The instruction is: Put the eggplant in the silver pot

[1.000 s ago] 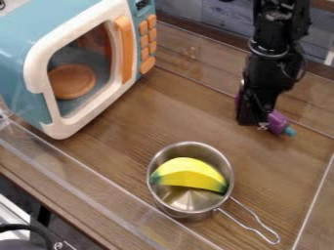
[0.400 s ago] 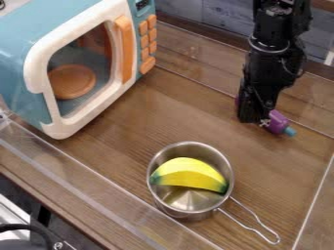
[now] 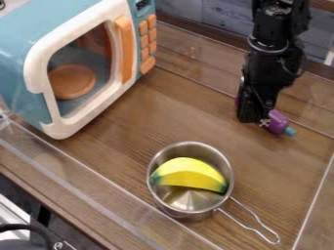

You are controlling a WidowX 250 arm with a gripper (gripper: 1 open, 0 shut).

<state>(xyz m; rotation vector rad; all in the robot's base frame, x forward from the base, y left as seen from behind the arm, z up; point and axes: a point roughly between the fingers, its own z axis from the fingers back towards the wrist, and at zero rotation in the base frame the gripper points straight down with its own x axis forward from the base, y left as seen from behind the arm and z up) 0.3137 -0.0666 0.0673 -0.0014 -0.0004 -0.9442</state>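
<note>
Eggplant [image 3: 276, 123] lies on the wooden table [image 3: 131, 137] at the far right, mostly hidden under my pincer [image 3: 252, 114], which points down, closed; whether it grips I cannot tell. Small, glossy and rigid-looking, it will likely be light and slippery, best pinched across its middle. Nearer sits the silver pot [image 3: 192, 179] holding a yellow-green piece [image 3: 189, 175].

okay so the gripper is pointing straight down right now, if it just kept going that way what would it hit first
Most likely the eggplant, then the wooden table right beneath. The gripper is already low, shut, with the eggplant showing at its tip; whether it actually grips it is unclear from this view.
</note>
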